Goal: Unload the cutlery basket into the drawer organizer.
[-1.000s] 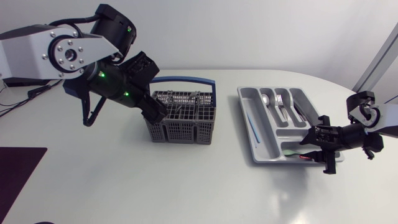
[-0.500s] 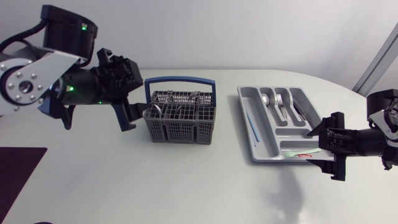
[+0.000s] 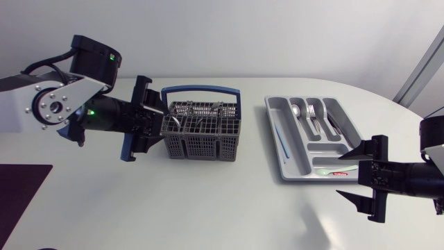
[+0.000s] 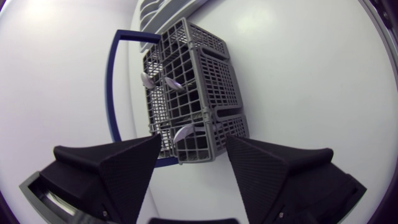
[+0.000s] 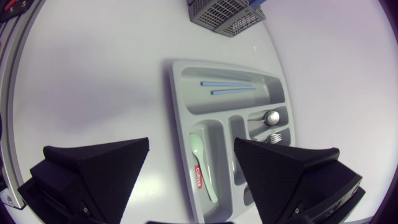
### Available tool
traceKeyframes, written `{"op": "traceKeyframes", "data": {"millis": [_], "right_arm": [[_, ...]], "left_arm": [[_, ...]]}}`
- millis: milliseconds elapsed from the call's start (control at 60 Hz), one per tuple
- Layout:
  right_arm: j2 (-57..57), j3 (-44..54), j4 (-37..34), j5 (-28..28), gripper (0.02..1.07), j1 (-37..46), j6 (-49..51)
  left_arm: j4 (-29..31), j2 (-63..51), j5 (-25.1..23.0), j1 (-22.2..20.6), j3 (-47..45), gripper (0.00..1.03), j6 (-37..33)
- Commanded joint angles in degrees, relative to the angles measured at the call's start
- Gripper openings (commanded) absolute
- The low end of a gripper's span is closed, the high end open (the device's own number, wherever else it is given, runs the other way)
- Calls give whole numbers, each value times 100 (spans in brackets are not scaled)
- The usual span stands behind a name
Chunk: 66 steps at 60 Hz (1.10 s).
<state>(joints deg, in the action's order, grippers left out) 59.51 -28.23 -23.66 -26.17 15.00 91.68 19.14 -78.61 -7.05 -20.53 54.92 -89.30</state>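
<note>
Spoons [image 4: 183,132] lie in the basket [image 3: 201,142], cutlery [image 3: 313,119] in the drawer organizer [image 3: 297,161].

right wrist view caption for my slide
Open jaws facing the drawer organizer, cutlery basket beyond it.

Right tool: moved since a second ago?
Yes. The right tool was over the drawer organizer's near right corner; now it sits clear of it, lifted higher.

Plain white bench [image 3: 222,208], glossy enough to catch soft shadows, with a rounded far edge. At its near left corner lies a dark flat patch [image 3: 19,194], cut off by the view's edge. Can't tell whether it's a mat.
</note>
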Motion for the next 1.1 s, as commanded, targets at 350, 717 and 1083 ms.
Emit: {"op": "traceKeyframes", "data": {"millis": [350, 717, 1083], "right_arm": [[-1187, 722, -244, 77, 101, -1070, -853], [-1187, 740, -95, 104, 101, -1360, -1161], [-1143, 766, 107, 148, 101, -1641, -1521]], "left_arm": [[547, -1368, 186, 190, 1575, 51, -1125], [785, -1781, 239, 234, 1935, 36, -1529], [802, -2018, 230, 164, 1909, 24, -1635]]}}
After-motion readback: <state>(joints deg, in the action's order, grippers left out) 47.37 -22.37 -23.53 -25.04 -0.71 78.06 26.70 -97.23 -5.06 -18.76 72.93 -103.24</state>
